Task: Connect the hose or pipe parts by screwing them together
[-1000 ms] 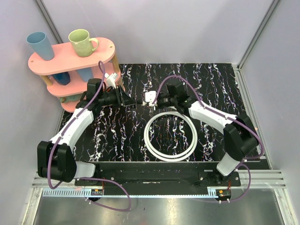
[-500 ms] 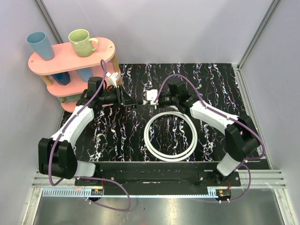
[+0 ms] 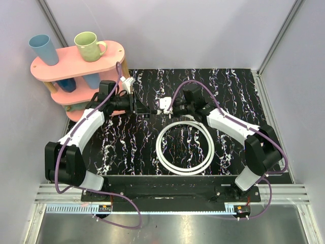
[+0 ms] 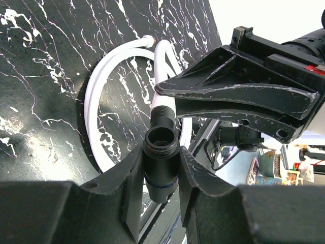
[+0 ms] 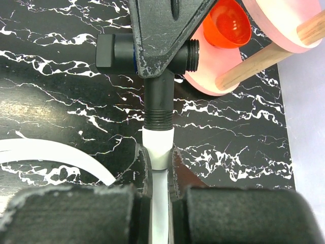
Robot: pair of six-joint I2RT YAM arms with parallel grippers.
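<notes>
L gripper (image 4: 160, 175): tee (image 4: 160, 147), R gripper (image 5: 158, 165): hose (image 5: 158, 144)

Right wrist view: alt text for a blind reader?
The right gripper, jaws shut, holds a white hose end against the threaded stem of a black tee fitting gripped from above by the left gripper. Behind: black marbled table, pink shelf, orange cup.

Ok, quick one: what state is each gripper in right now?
Left gripper: shut on the black tee fitting.
Right gripper: shut on the white hose end.
</notes>
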